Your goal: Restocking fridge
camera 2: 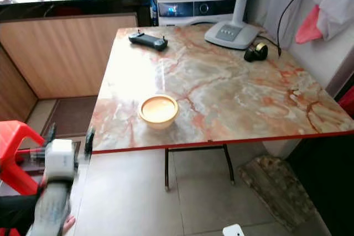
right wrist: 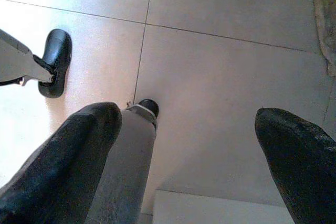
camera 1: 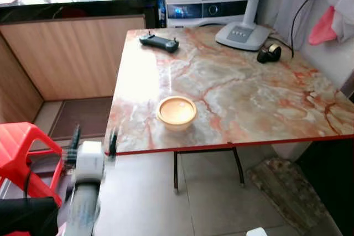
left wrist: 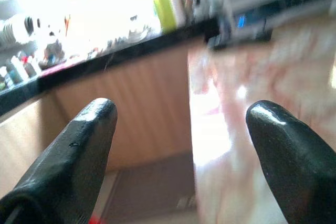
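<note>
The left gripper [camera 1: 93,143] is raised at about 7 o'clock in the head views, its two glossy black fingers spread wide with nothing between them, just off the near left corner of the marble-patterned table [camera 1: 265,103]. From its wrist camera the tapered, rounded fingers [left wrist: 79,150] frame that table's edge and a wood-grain cabinet front [left wrist: 131,114] under a black countertop. The right gripper [right wrist: 189,161] hangs released over smooth pale floor tiles [right wrist: 220,77], fingers well apart.

The tabletop is glossy, veined in rust and cream, edged with a red strip, on thin black metal legs. Near its front edge, at 6 o'clock on the top, sits a round bowl [camera 1: 176,112] with a pale orange lid; what it holds cannot be told. At 11 o'clock lies a flat black controller [camera 1: 159,42]; at 1 o'clock the white fan base [camera 1: 242,36], with a black and gold object just beside it. A red plastic stool [camera 1: 25,150] stands at 8 o'clock.
</note>
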### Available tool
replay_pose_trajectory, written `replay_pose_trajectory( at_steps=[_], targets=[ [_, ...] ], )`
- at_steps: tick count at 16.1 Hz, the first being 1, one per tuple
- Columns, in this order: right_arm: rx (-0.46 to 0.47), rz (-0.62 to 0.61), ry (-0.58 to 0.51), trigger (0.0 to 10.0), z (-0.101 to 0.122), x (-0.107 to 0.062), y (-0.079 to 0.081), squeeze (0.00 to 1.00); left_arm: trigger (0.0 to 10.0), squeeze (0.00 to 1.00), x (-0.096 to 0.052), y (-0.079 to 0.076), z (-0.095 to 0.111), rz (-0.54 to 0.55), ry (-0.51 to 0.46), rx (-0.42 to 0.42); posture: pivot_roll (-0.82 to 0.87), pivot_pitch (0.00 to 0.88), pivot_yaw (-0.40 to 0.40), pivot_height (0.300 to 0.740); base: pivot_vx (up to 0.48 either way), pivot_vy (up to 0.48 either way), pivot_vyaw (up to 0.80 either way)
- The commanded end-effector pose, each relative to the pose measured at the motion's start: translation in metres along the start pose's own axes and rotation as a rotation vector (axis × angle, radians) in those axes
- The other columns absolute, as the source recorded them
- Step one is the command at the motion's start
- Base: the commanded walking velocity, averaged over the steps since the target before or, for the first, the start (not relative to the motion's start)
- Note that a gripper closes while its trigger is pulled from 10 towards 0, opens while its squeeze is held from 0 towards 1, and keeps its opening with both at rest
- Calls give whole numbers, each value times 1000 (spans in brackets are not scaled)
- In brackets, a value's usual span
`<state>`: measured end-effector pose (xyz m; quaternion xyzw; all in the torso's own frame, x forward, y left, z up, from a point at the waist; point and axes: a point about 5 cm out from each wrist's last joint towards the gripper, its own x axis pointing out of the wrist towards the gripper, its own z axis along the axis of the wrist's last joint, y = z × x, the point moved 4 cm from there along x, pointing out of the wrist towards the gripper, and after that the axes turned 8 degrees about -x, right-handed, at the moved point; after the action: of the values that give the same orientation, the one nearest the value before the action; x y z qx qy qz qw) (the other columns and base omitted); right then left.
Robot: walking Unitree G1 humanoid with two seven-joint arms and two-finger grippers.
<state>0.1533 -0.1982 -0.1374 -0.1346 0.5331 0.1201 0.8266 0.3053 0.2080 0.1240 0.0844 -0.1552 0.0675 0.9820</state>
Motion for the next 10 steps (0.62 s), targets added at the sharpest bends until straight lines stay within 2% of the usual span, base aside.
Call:
replay_pose_trajectory(
  at_steps=[1,2,3,5,6,10],
  targets=[
    [-5,-6,-1,10000,1,0,-2,0,10000,0,5,-10,2,-25,22,-62,41,0,-5,740,0,0,0],
    [7,-9,-10,10000,2,0,-2,0,10000,0,12,-20,6,-22,45,-153,26,0,-5,740,0,0,0],
    [10,-10,-13,10000,2,0,-2,0,10000,0,13,-23,6,-21,52,-179,26,0,-5,740,0,0,0],
    [24,-19,-19,10000,3,0,-3,0,10000,0,16,-39,9,-66,91,-286,25,0,-9,740,0,0,0],
    [26,-29,-19,10000,3,0,-4,0,10000,0,17,-45,10,-97,106,-300,25,0,-9,740,0,0,0],
    [30,-25,-30,10000,5,0,-4,0,10000,0,18,-43,11,-96,123,-321,26,0,-10,740,182,0,0]
  ],
)
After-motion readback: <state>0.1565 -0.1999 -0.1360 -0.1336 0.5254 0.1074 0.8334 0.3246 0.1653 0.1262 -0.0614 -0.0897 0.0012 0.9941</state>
